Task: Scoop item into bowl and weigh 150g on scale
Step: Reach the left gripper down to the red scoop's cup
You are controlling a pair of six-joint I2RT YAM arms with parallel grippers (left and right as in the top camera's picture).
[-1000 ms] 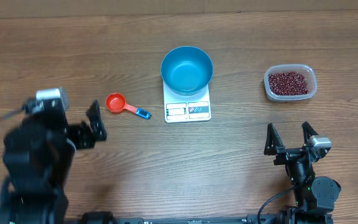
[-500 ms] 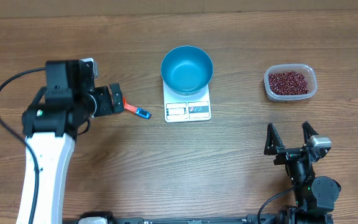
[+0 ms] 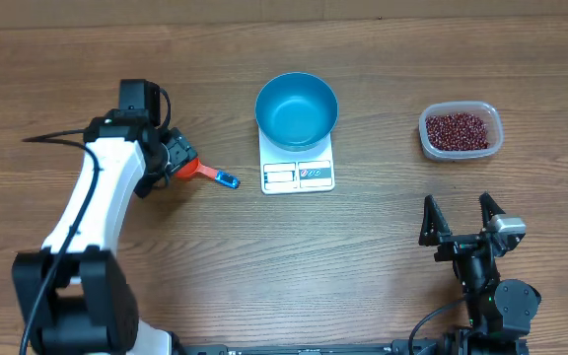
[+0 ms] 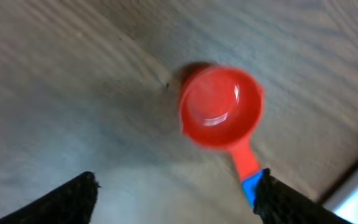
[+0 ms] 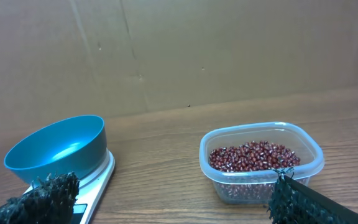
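The beans (image 3: 457,129) lie in a clear tub (image 3: 491,143) at the right; the right wrist view shows the beans (image 5: 253,155) too. The blue bowl (image 3: 297,108) stands empty on the white scale (image 3: 298,174). My left gripper (image 3: 174,158) hangs over a red measuring scoop (image 3: 205,173) left of the scale. In the left wrist view the scoop (image 4: 221,107) lies empty on the table. My left gripper (image 4: 176,194) is open, its right finger (image 4: 284,202) beside the handle's blue end. My right gripper (image 3: 459,222) stands open near the front right, holding nothing.
A brown cardboard wall (image 5: 179,50) runs behind the table. In the right wrist view the bowl (image 5: 55,149) and the scale (image 5: 98,180) are at the left and the tub (image 5: 309,155) at the right, between my right gripper's (image 5: 169,199) fingers.
My left arm has come down and a little right to the red scoop, and its jaws have narrowed a little. The right arm has not moved.
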